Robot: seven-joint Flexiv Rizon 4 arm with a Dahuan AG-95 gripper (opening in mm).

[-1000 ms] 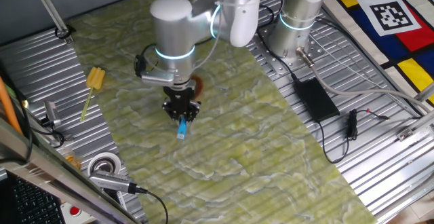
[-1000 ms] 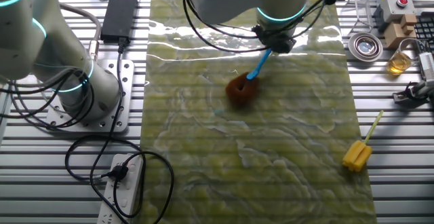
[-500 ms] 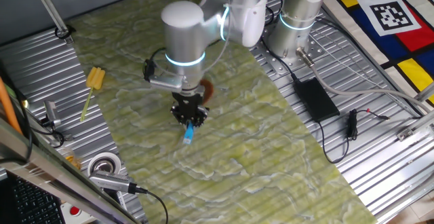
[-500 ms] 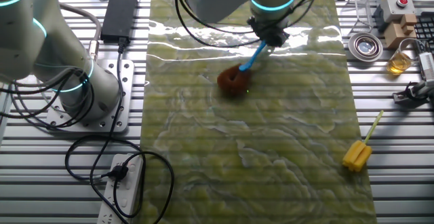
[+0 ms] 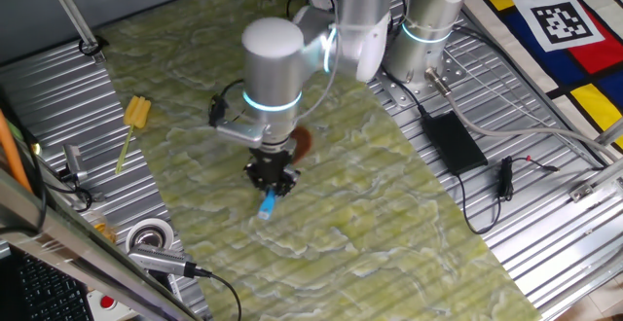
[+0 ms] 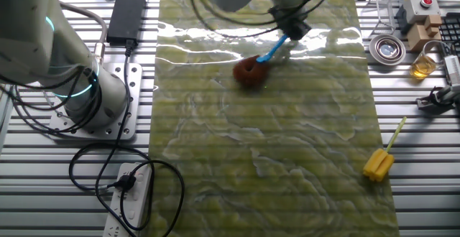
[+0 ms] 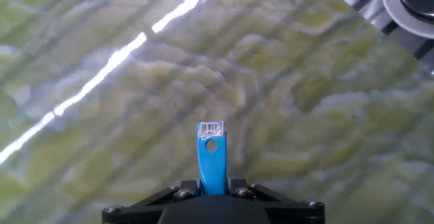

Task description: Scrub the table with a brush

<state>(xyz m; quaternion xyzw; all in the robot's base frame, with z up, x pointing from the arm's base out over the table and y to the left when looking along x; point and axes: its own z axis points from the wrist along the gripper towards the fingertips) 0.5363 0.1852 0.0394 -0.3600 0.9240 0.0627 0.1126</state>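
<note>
My gripper (image 5: 271,177) is shut on the light-blue handle of the brush (image 5: 267,203), and it also shows in the other fixed view (image 6: 290,30). The handle end sticks out past the fingers in the hand view (image 7: 211,157). The reddish-brown bristle tuft (image 6: 249,71) presses on the pale green marbled table (image 6: 273,151), and it peeks out behind the wrist in one fixed view (image 5: 303,144). The brush leans at a slant from tuft up to the gripper.
A yellow brush (image 5: 133,120) lies on the table's edge; it also shows in the other fixed view (image 6: 381,159). Ribbed grey metal (image 5: 58,97) flanks the table. A black power brick (image 5: 452,141), cables, a second arm's base (image 6: 79,93), a tape roll (image 5: 150,236) and a button box (image 6: 421,1) stand around.
The gripper and brush slid across the table, right and toward the front in one fixed view. The tuft stayed on the surface, shifting toward the far end in the other fixed view.
</note>
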